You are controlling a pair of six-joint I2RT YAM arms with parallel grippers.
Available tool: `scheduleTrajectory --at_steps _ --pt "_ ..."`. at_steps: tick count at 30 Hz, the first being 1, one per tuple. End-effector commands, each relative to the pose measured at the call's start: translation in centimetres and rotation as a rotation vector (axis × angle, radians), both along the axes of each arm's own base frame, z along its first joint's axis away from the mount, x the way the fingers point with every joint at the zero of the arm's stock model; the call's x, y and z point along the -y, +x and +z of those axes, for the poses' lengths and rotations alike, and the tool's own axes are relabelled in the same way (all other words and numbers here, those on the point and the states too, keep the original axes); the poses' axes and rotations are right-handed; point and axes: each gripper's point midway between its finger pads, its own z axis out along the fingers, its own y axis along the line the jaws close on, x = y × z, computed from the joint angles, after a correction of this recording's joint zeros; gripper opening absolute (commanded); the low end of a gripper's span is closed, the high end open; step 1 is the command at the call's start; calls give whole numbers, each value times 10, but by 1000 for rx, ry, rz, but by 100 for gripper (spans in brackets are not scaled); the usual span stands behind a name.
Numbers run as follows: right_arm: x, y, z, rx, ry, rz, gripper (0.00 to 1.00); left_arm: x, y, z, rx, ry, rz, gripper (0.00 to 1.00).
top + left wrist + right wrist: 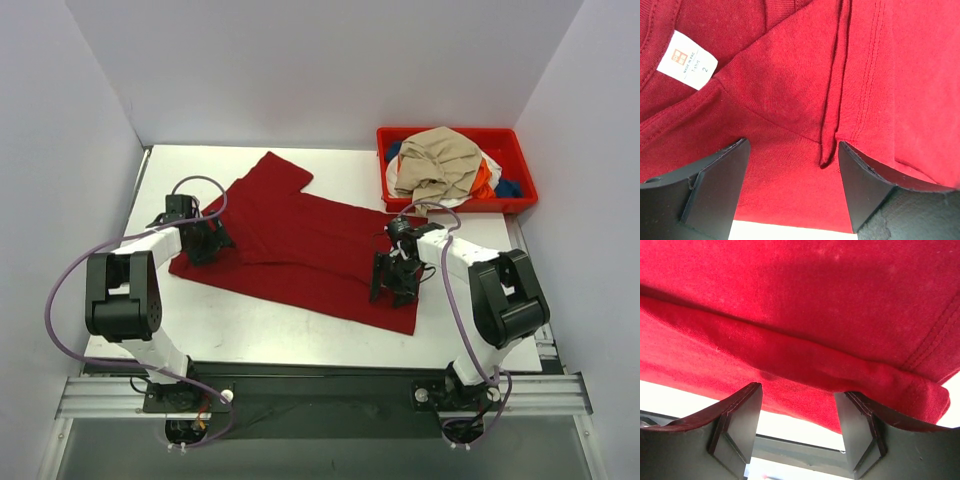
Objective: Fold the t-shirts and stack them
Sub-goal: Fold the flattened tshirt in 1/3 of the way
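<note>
Look on the table [250,335] just left of and in front of the red bin [455,208] for the dark red t-shirt [300,250], spread out with one sleeve pointing away and its hem end reaching close to the bin's near wall. Leave the other shirts [435,160], tan, orange, white and blue, heaped inside the bin for now. Find the left gripper [792,150] at the shirt end farthest from the bin, jaws wide apart above the cloth near the white neck label [687,60], gripping nothing. Find the right gripper [797,392] at the end nearest the bin, jaws likewise apart, with a rolled edge of cloth across its fingertips but not pinched. Treat the step, most likely, as taking hold of both ends for a lengthwise fold. Slide one finger of each gripper under the near edge before closing, and take only the layers meant to travel. Mind the raised ridge of cloth [832,100] beside the left jaws: catch it whole or leave it out, never half. Close both grips together, lift to the same height, and keep the cloth lightly taut from the bin end to the far end. Carry across evenly, lay edge on edge, and avoid dragging the whole shirt toward the bin. Release only once flat.
</note>
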Motion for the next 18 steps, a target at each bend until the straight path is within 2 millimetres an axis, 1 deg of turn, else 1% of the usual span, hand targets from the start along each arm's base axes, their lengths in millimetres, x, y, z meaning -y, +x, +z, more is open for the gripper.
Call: scheduleTrajectory --at_steps 1,3,4,7,10,15,18 --pt "21 -8 -2 -42 -114 1 61 -24 -41 -27 -153 105 13 84" --pt "21 -2 -2 -39 -121 2 61 -24 -42 -26 -149 107 13 84" --pt "21 8 2 -21 -123 -3 61 -24 -42 -25 -146 109 12 84" --pt "22 24 7 4 -129 0 61 -26 -43 -23 -141 118 12 84" --pt "30 38 11 24 -143 -11 61 -27 -43 -20 -139 128 7 84" --pt "52 57 14 42 -166 -35 61 -28 -43 -14 -125 137 -2 84" --pt "56 67 23 65 -156 -53 61 -27 -39 -8 -103 135 -12 84"
